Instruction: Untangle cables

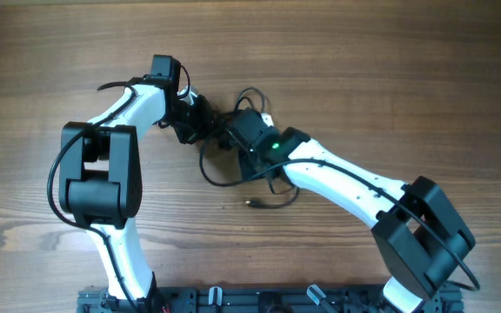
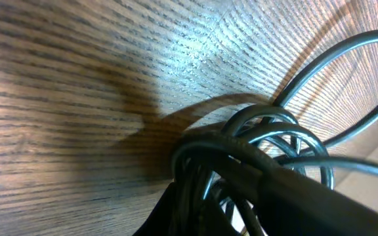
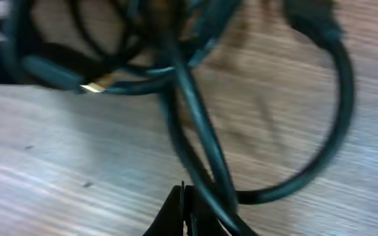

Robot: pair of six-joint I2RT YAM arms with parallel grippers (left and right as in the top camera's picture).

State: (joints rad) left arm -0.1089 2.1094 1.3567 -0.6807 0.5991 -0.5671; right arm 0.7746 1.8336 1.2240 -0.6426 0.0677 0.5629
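Note:
The cables (image 1: 218, 129) are thin black cords knotted mid-table, with a loose loop trailing toward the front and a plug end (image 1: 253, 204) lying apart. My left gripper (image 1: 190, 126) meets the knot from the left. In the left wrist view the left gripper (image 2: 195, 216) is shut on the bunched cables (image 2: 268, 141), and loops fan out to the right. My right gripper (image 1: 233, 135) comes in from the right. In the right wrist view the right gripper (image 3: 182, 196) is shut tip to tip, and cable strands (image 3: 195, 111) run down past its right finger. A gold plug tip (image 3: 94, 87) shows.
The wooden table (image 1: 390, 69) stretches bare behind and to both sides of the knot. A black rail (image 1: 259, 300) with the arm bases runs along the front edge. Thicker black wires follow each arm.

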